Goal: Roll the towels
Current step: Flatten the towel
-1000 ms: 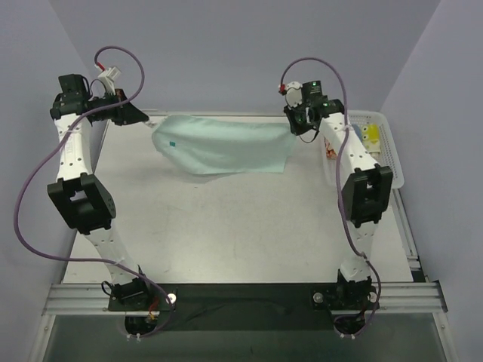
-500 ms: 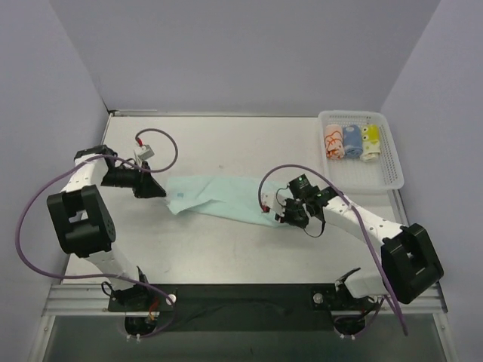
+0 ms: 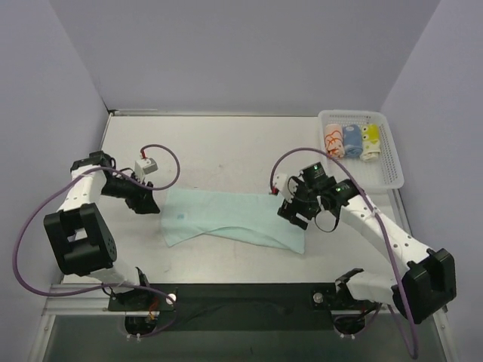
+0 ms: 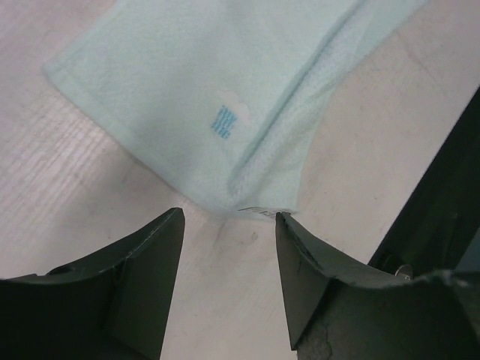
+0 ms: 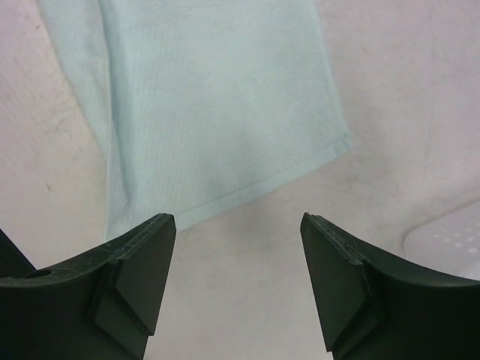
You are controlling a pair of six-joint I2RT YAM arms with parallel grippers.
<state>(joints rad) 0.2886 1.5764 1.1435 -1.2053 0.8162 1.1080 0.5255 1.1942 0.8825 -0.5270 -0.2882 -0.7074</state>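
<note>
My left gripper (image 4: 229, 219): fingers spread, holding nothing, just off the left corner of the mint-green towel (image 3: 226, 219). My right gripper (image 5: 238, 219): also spread and empty, at the towel's right end. The towel lies flat on the table (image 3: 226, 151), loosely folded lengthwise, between my arms. Far right corner: white basket (image 3: 394, 162) holding three rolled towels (image 3: 351, 141).

Mint towel (image 5: 217, 105) beyond parted fingers (image 5: 129, 285)
</note>
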